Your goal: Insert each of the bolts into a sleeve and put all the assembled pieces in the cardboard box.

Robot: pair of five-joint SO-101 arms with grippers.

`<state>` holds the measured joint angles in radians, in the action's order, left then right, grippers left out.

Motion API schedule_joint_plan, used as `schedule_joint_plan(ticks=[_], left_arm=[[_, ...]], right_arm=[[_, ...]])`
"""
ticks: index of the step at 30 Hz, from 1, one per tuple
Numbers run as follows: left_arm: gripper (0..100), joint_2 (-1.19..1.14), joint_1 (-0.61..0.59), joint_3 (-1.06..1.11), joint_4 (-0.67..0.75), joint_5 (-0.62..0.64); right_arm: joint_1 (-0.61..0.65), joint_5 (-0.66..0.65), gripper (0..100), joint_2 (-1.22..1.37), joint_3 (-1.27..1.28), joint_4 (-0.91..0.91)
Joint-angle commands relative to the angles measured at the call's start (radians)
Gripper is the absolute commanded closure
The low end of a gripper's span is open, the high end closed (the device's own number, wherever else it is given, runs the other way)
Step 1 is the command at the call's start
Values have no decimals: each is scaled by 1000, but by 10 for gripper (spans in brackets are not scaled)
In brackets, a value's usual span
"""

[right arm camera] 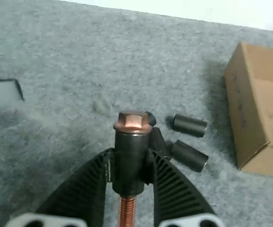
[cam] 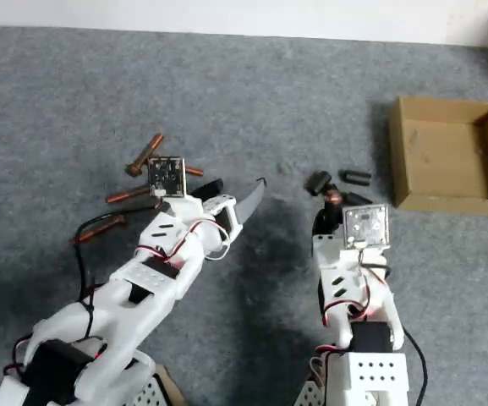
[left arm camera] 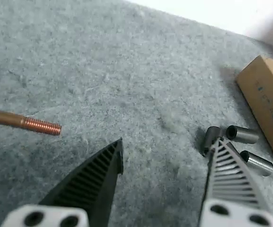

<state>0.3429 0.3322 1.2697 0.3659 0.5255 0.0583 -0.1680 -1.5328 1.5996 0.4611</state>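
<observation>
Right wrist view: a bolt (right arm camera: 133,121) is seen seated in a dark sleeve (right arm camera: 129,158), its copper head resting on the sleeve's upper end and its threaded shank showing below the lower end; the sleeve is gripped upright by the right tool (right arm camera: 129,156), which is closed narrowly on it over the grey table (right arm camera: 79,56); two loose sleeves (right arm camera: 189,125) are seen lying on their sides just beyond, between the held piece and the cardboard box (right arm camera: 242,109), and another is partly hidden behind the bolt head; the box is seen in the high view standing open-topped near the table's far right side, apart from the sleeves; the left tool (left arm camera: 169,142) is spread wide and nothing is held in it; it hangs over bare table, with the sleeves beyond one fingertip; several loose bolts (cam: 129,194) are scattered on the table beside the left arm's wrist.
</observation>
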Motion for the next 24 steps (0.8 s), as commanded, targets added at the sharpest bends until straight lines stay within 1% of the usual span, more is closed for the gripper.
schedule_joint_plan(ticks=[1,6,11,14,19,24], left_arm=[[726,48,-12,-54,-60,0],[726,94,-12,-51,-110,0],[726,97,-13,-53,-115,-2],[726,97,-13,-53,-115,-2],[726,97,-13,-53,-115,-2],[726,96,-13,-53,-115,-2]], right_arm=[[-30,-20,993,105,-156,24],[-107,-26,993,360,-355,27],[-134,-158,993,595,-549,24],[-150,-203,993,707,-671,24],[-203,-233,993,877,-843,27],[-289,-236,993,1064,-986,27]])
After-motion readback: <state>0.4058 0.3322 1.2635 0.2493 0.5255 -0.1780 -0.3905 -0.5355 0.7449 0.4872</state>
